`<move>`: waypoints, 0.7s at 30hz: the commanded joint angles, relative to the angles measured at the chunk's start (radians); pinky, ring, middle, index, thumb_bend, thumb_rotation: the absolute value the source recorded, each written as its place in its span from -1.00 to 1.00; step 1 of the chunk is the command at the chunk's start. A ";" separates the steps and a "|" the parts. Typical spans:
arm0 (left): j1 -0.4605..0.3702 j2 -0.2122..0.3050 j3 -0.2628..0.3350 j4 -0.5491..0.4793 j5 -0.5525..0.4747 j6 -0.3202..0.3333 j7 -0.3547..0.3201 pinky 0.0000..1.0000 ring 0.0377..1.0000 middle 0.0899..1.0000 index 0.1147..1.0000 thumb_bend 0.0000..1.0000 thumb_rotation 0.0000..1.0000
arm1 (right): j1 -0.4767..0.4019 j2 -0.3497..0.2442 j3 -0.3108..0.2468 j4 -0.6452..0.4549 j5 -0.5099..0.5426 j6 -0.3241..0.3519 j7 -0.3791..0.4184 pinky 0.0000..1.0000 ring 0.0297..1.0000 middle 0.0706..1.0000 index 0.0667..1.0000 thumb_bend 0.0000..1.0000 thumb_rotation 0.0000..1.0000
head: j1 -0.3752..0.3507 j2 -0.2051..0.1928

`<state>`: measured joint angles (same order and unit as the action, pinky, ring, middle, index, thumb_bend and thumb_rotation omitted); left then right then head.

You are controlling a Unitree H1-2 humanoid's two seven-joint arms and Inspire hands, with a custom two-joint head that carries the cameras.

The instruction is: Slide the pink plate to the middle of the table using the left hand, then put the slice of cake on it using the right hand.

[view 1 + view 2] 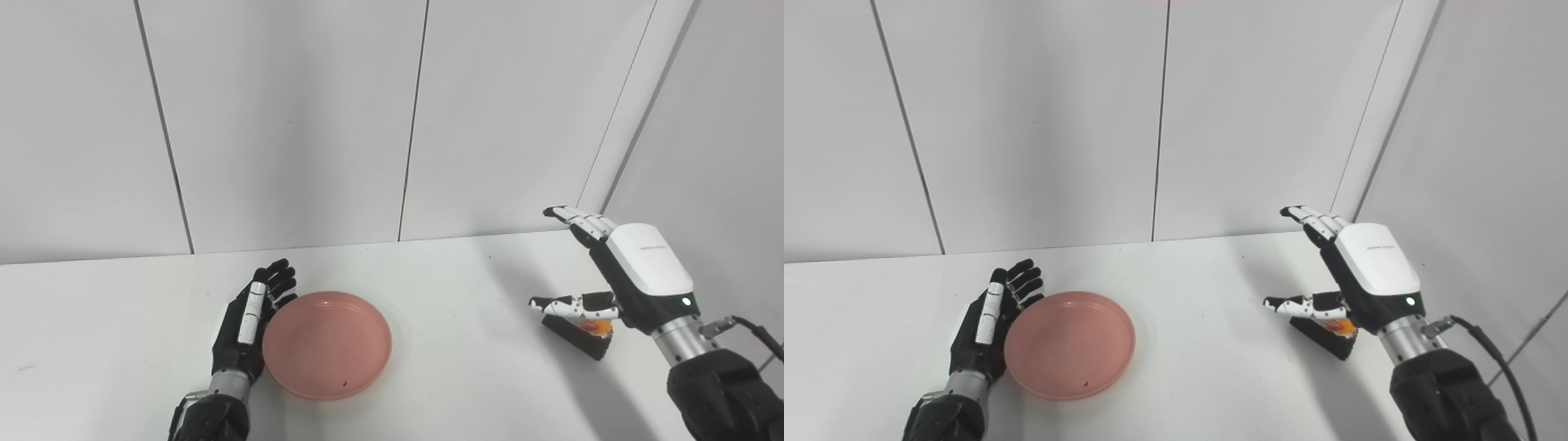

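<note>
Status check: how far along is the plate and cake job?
Partway. The left hand lies flat against the pink plate's left rim; the plate sits left of centre and empty, but the slide looks finished. The right hand is open above the cake slice, which sits on the table, ungripped. Grasping and placing remain.

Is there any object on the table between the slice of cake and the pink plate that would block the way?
Nothing visible does. The slice of cake lies under the open right hand, and only bare white table separates it from the pink plate. The plate is empty; the left hand rests against its left rim.
</note>
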<state>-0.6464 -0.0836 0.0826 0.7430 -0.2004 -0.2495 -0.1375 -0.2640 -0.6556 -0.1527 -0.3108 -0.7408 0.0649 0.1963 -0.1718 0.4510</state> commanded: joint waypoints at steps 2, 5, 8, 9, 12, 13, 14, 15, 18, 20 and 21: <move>0.034 -0.004 -0.003 0.039 0.004 -0.004 -0.002 0.52 0.62 0.55 0.37 0.51 0.67 | -0.040 -0.078 -0.019 0.005 0.010 0.058 0.070 0.39 0.66 0.66 0.61 0.87 -0.04 | 0.000 0.000; 0.035 -0.004 -0.005 0.036 0.003 -0.004 -0.002 0.53 0.62 0.55 0.37 0.51 0.67 | -0.052 -0.117 -0.002 0.013 -0.004 0.119 0.164 0.39 0.68 0.64 0.60 0.91 -0.06 | 0.001 0.000; 0.035 -0.004 -0.006 0.035 0.004 -0.003 0.000 0.52 0.62 0.54 0.36 0.54 0.66 | -0.075 -0.154 0.029 0.028 -0.022 0.174 0.256 0.46 0.78 0.66 0.57 0.96 -0.22 | -0.001 0.001; 0.035 -0.005 -0.005 0.035 0.003 -0.001 0.001 0.52 0.62 0.54 0.36 0.54 0.66 | -0.084 -0.164 0.041 0.035 -0.030 0.195 0.284 0.47 0.79 0.67 0.57 0.96 -0.23 | -0.001 0.001; 0.035 -0.005 -0.006 0.032 0.004 0.006 0.002 0.52 0.62 0.55 0.36 0.52 0.67 | -0.104 -0.180 0.076 0.072 -0.055 0.231 0.331 0.28 0.58 0.62 0.57 0.98 -0.27 | -0.001 0.001; 0.035 -0.004 -0.007 0.033 0.005 0.003 0.001 0.52 0.62 0.55 0.36 0.51 0.67 | -0.108 -0.181 0.084 0.092 -0.053 0.224 0.325 0.24 0.52 0.59 0.56 0.99 -0.28 | 0.001 0.000; 0.035 -0.004 -0.007 0.034 0.005 0.002 0.000 0.52 0.62 0.55 0.36 0.49 0.67 | -0.110 -0.182 0.089 0.104 -0.051 0.219 0.319 0.18 0.44 0.53 0.54 1.00 -0.31 | 0.001 0.000; 0.035 -0.003 -0.008 0.037 0.005 -0.002 -0.001 0.52 0.63 0.55 0.36 0.49 0.67 | -0.113 -0.184 0.098 0.130 -0.053 0.210 0.310 0.18 0.43 0.52 0.54 1.00 -0.31 | 0.004 0.003; 0.038 -0.002 -0.011 0.033 0.009 -0.003 0.001 0.52 0.63 0.56 0.38 0.49 0.67 | -0.125 -0.192 0.126 0.201 -0.054 0.179 0.284 0.25 0.50 0.55 0.54 1.00 -0.33 | 0.002 0.004; 0.041 -0.003 -0.009 0.027 0.006 0.003 0.003 0.52 0.63 0.56 0.38 0.50 0.66 | -0.140 -0.196 0.145 0.256 -0.051 0.161 0.263 0.28 0.53 0.57 0.55 1.00 -0.30 | 0.001 0.005; 0.041 -0.004 -0.008 0.026 0.006 0.005 0.003 0.52 0.63 0.56 0.38 0.51 0.66 | -0.147 -0.196 0.150 0.276 -0.045 0.157 0.257 0.29 0.54 0.57 0.55 1.00 -0.29 | 0.002 0.005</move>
<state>-0.6461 -0.0825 0.0762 0.7431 -0.1976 -0.2570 -0.1376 -0.3606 -0.8028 0.0100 -0.0303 -0.7817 0.2553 0.4973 -0.1703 0.4556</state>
